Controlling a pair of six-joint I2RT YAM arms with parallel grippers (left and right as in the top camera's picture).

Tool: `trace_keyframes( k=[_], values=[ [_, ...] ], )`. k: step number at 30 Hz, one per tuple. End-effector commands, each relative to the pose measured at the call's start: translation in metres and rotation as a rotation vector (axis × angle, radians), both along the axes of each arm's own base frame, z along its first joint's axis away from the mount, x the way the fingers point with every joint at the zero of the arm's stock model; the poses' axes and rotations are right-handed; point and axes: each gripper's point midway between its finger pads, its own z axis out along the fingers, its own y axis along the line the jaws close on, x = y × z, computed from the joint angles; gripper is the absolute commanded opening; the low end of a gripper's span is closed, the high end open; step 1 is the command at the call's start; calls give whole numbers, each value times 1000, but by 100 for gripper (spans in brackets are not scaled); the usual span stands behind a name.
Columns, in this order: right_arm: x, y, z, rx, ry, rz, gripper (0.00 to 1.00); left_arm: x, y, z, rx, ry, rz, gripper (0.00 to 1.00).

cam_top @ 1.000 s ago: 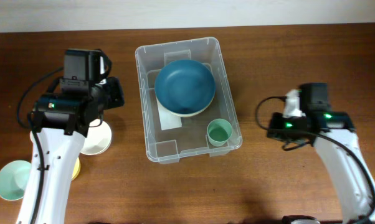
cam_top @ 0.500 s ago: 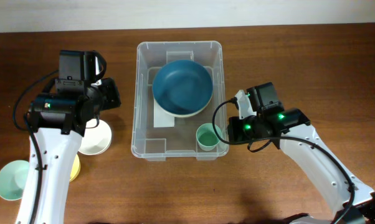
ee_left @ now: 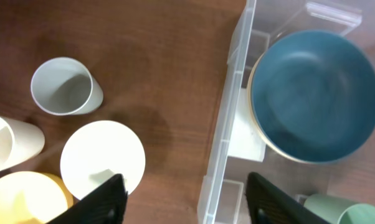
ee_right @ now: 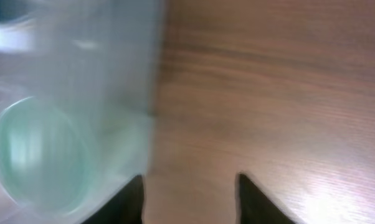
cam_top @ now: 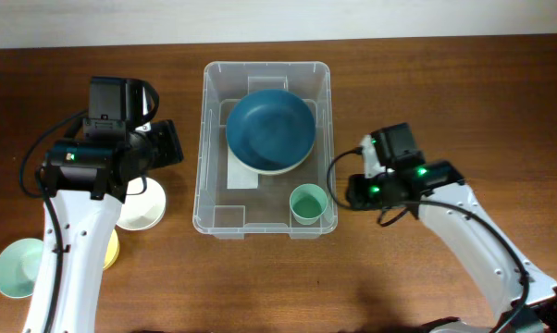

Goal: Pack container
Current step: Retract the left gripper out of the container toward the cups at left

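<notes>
Container [cam_top: 201, 148] sits at the middle of the counter [cam_top: 427, 83], partly packed: blue bowl [cam_top: 270, 129] nested on a pale bowl [cam_top: 260, 170] in its far half, green cup [cam_top: 307, 203] upright in its near right corner. Left of the container, loose on the counter: white bowl [ee_left: 102, 163], white cup [ee_left: 64, 87] standing upright, yellow bowl [ee_left: 25, 199], and mint bowl [cam_top: 19, 268] farthest out. Left claw [ee_left: 187, 202] hangs above the container's left wall, fingers apart, holding nothing. Right claw [ee_right: 190, 199] is just outside the container's right wall near the green cup, fingers apart and empty; that view is blurred. Judgement: step in hand is fetching the next loose piece. Next move likely calls for the left claw to shift away from the container, descend on the white bowl's rim, pinch it, then lift clear over the wall
</notes>
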Motion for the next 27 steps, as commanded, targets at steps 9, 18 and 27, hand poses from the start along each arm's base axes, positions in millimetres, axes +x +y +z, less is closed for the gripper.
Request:
trace_keyframes(
  k=[9,18,27],
  values=[
    [24,-106,62,-161,-48,-279,91,-8,9,-2,23,36,24,76],
    [15,-128,78,-141,-52,-351,93,10,106,40,14,-112,298,74],
    [13,-128,77,-141,-44,-351,94,44,119,-36,-8,80,310,74]
  ],
)
